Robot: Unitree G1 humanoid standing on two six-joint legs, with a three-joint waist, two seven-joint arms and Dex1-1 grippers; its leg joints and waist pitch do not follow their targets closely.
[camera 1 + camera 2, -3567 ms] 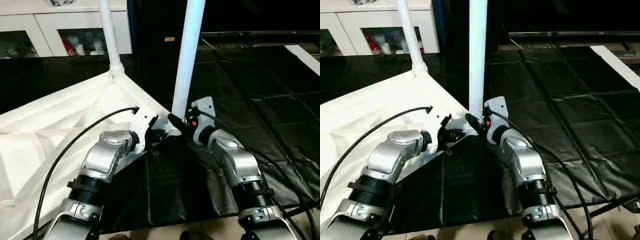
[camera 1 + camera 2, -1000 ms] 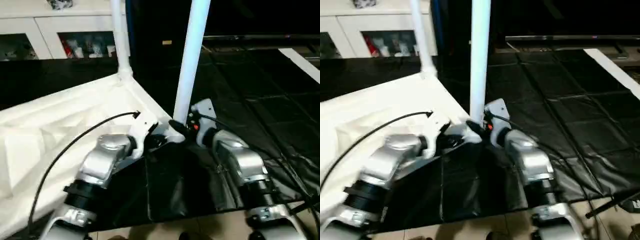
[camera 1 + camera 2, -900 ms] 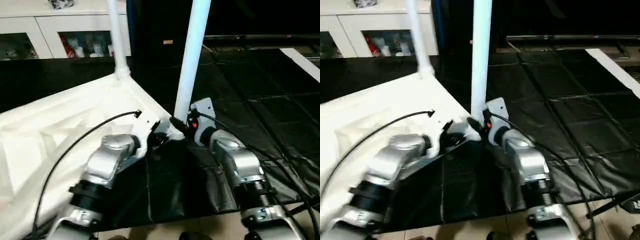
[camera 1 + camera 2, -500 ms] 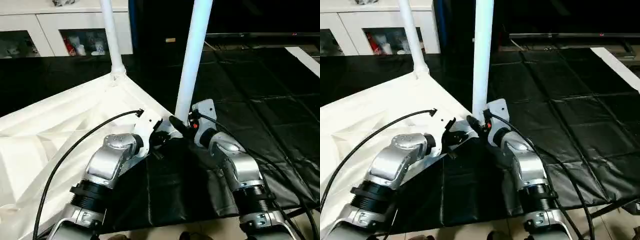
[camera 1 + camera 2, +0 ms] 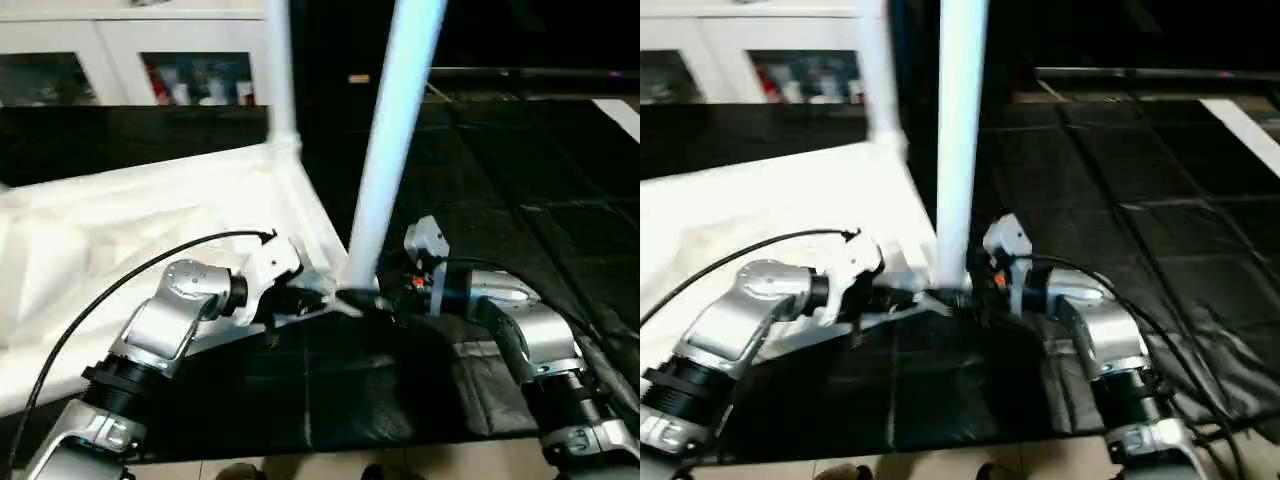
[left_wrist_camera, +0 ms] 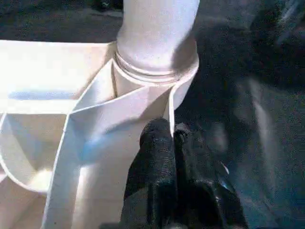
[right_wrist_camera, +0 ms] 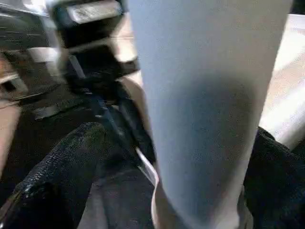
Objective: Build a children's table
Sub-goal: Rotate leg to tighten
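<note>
Table top [image 5: 120, 240], white plastic, lies upside down on a black mat [image 5: 520, 230], filling left half of the head view; ribbed underside faces up, w/ raised walls forming triangular pockets.

Nearest, lower centre of frame: left gripper [image 5: 300, 303], fingers closed on the top's thin edge wall, tips just below the round socket [image 6: 157, 71]. In the left wrist view that socket is a collar w/ ribs running out from it, and a leg stands seated in it.

Just right of it, right gripper [image 5: 385, 298], spread wide; its two black fingers [image 7: 62, 171] stand either side of the near leg [image 5: 385, 150] at its base, not clamped on it. Can't tell if either pad touches the tube.

Near leg: long white tube, upright w/ slight lean to the right, rising from the corner socket at centre frame out past the top edge.

Farther back, upper centre-left: 2nd leg [image 5: 280, 70], thinner-looking, upright in the far corner socket.

Beyond, along the top left edge: white cabinet [image 5: 120, 60] w/ glass doors.
</note>
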